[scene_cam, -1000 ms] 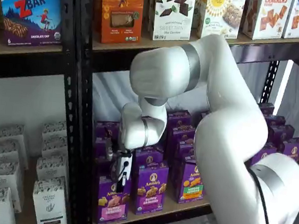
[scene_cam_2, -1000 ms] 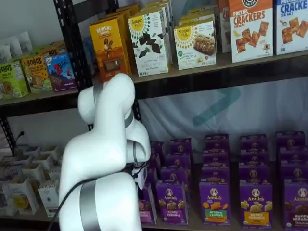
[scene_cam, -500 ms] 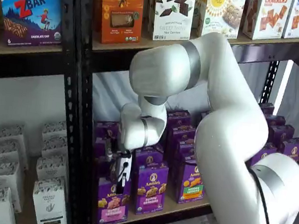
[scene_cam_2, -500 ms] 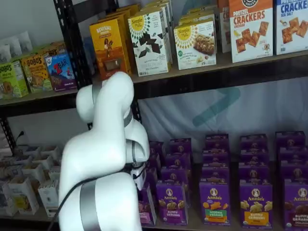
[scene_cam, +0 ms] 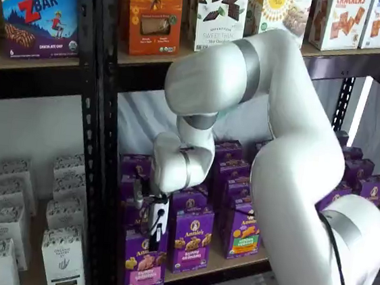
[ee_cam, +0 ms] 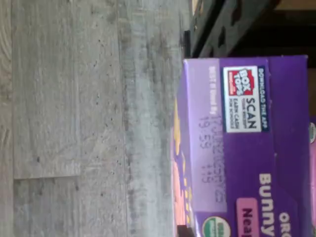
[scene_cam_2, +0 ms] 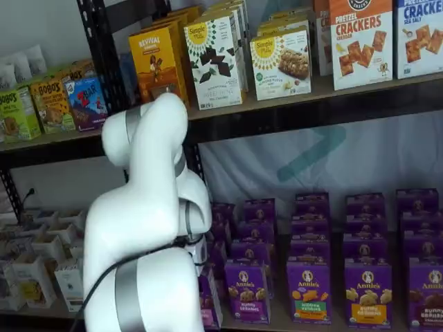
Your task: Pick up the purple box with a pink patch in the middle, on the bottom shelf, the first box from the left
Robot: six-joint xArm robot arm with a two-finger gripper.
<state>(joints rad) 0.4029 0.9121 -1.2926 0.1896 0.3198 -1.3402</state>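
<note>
Standing at the left end of the front row on the bottom shelf (scene_cam: pixel 231 264), the purple box (scene_cam: pixel 144 262) with its pink label band sits upright in a shelf view, its lower edge pushed out to the shelf's front rail. The gripper (scene_cam: pixel 155 233) comes down onto the box's top edge, its white body and black fingers (scene_cam: pixel 157 225) overlapping the upper front face; the fingers are clamped on the purple box. In the wrist view the same box (ee_cam: pixel 247 148) fills one side of the picture, turned on its side, showing a Box Tops scan patch, a printed date code, part of the word "Bunny" and a pink patch, with grey plank flooring (ee_cam: pixel 74 118) beyond it. Just beside the held box stands a neighbouring purple box (scene_cam: pixel 191 240) with a purple band, and next to that one with a green band (scene_cam: pixel 243 232). In a shelf view the white arm (scene_cam_2: pixel 149 228) hides nearly all of the box; only a sliver of it (scene_cam_2: pixel 208 304) shows by the arm's lower segment. Above, an upper shelf (scene_cam_2: pixel 311 104) carries cracker and cookie boxes.
</note>
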